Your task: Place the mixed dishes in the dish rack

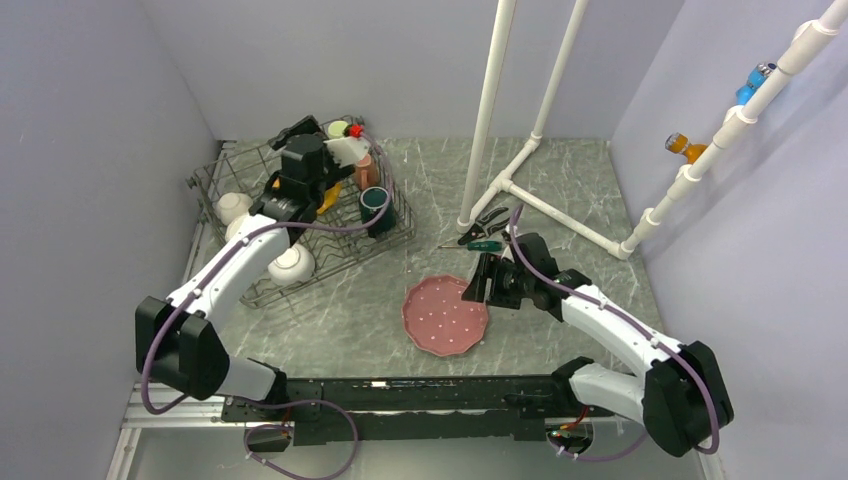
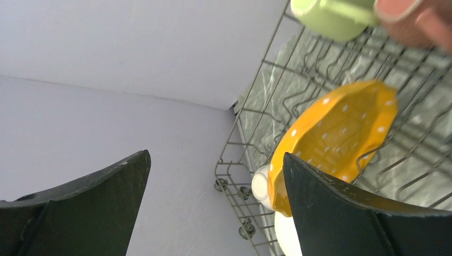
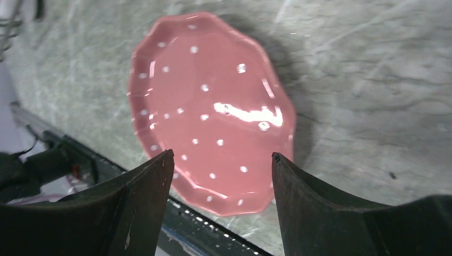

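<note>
Overhead, the left arm hides the middle of the dish rack (image 1: 335, 260); the pale green mug (image 2: 333, 16) shows at the rack's far end. The left gripper (image 2: 216, 154) reaches over the rack, jaws wide and empty. The orange dotted plate (image 2: 330, 133) stands on edge among the tines, beside one finger. The right gripper (image 3: 222, 153) hangs above the pink dotted plate (image 3: 208, 101) on the counter (image 3: 373, 80), jaws parted, gripping nothing.

Dish rack (image 1: 340, 252): dark wire basket, sitting at the far left of the table (image 1: 580, 270).
Pink plate (image 1: 446, 315): scalloped, white-dotted, lying flat and face up on the table, well apart from the rack.
Orange plate (image 2: 330, 133): scalloped, white-dotted, standing on edge among the tines.
Green mug (image 2: 333, 16): sitting at the rack's far end.
Teal mug (image 1: 374, 205): standing upright by the rack's right wall.
White bowl (image 1: 291, 264): resting in the rack's near-left corner, 1 of several white pieces there.
</note>
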Action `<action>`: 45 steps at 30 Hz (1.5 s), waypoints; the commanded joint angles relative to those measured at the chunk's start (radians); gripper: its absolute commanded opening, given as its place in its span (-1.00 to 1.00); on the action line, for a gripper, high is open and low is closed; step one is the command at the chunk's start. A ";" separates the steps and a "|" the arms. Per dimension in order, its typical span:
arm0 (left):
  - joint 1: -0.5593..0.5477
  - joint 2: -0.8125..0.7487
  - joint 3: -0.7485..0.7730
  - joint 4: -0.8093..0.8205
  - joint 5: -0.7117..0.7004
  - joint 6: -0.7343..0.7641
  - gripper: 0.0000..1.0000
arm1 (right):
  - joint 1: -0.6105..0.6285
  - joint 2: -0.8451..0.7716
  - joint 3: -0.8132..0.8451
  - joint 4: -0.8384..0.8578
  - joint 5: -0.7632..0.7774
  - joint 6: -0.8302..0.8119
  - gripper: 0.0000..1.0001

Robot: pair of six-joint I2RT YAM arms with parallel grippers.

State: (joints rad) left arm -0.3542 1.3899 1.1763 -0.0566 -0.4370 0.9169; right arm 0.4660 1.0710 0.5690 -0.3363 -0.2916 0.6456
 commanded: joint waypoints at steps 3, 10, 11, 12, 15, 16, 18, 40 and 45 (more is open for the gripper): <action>-0.208 0.024 0.260 -0.171 -0.030 -0.319 0.99 | 0.005 0.088 0.094 -0.142 0.214 0.008 0.37; -0.272 -0.099 0.178 -0.124 0.391 -0.788 0.99 | 0.054 0.128 0.069 -0.112 0.304 0.085 0.26; -0.272 -0.126 0.128 -0.080 0.421 -0.831 0.99 | 0.069 0.136 0.067 -0.108 0.327 0.097 0.25; -0.273 -0.152 0.084 -0.041 0.459 -0.860 0.99 | 0.087 0.144 0.061 -0.106 0.352 0.108 0.24; -0.277 -0.184 -0.011 0.020 0.543 -0.903 0.99 | 0.142 0.174 0.049 -0.079 0.408 0.112 0.23; -0.286 -0.185 -0.016 0.009 0.541 -0.893 0.99 | 0.157 0.187 0.043 -0.063 0.416 0.105 0.22; -0.319 -0.179 -0.010 -0.019 0.463 -0.851 0.99 | 0.165 0.219 0.027 -0.014 0.402 0.081 0.14; -0.334 -0.189 -0.002 -0.043 0.440 -0.872 0.98 | 0.149 0.130 -0.124 0.164 0.301 0.115 -1.00; -0.333 -0.187 -0.001 -0.048 0.408 -0.869 0.99 | 0.095 -0.001 -0.153 0.212 0.143 0.166 -1.00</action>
State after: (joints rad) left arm -0.6849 1.2213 1.1461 -0.1181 0.0002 0.0589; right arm 0.5926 1.1728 0.4297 -0.1326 -0.0109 0.7635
